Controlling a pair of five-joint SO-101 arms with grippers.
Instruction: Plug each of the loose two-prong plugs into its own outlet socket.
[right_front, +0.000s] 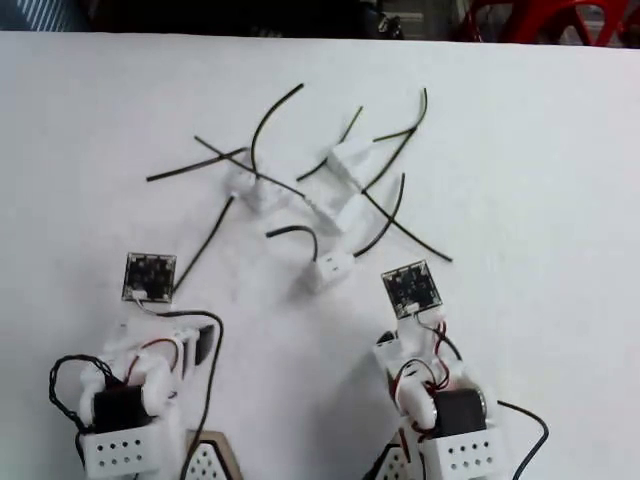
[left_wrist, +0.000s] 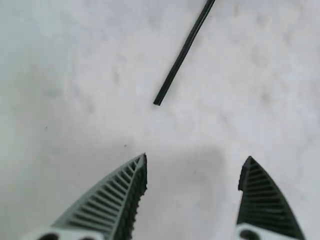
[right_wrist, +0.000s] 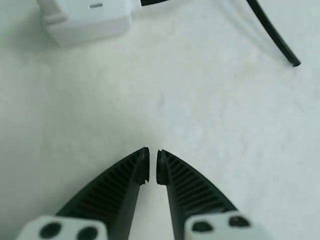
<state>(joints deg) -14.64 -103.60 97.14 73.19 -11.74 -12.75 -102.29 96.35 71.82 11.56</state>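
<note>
Four white plug-and-socket blocks lie loose in a cluster at the middle of the tabletop (right_front: 540, 150), each trailing thin black cord. Which are plugs and which are sockets cannot be told. The nearest block (right_front: 330, 268) sits at the cluster's 6 o'clock end, with its short cord (right_front: 295, 232) curling off toward 10 o'clock. The middle block (right_front: 335, 210) lies just beyond it, and the far block (right_front: 350, 158) is just beside that at 12 o'clock. The left block (right_front: 255, 190) lies at 9 o'clock of the middle one, and a long cord (right_front: 205, 245) runs from it toward 7 o'clock.

The left arm (right_front: 130, 400) is folded low at the tabletop's 7 o'clock edge, wrist pointing toward 12. Its left claw (left_wrist: 195, 165) is spread wide and holds nothing. The long cord's cut end (left_wrist: 157, 101) lies on the bare surface a little ahead of its tips, apart from them.

The right arm (right_front: 440, 405) is folded at 5 o'clock, its wrist angled toward 11. The right claw (right_wrist: 152, 157) is nearly closed, with only a thin slit between the tips, and it grips nothing. The nearest block (right_wrist: 87, 20) lies ahead of it, well apart. Another cord end (right_wrist: 295, 62) rests off to the other side.
</note>
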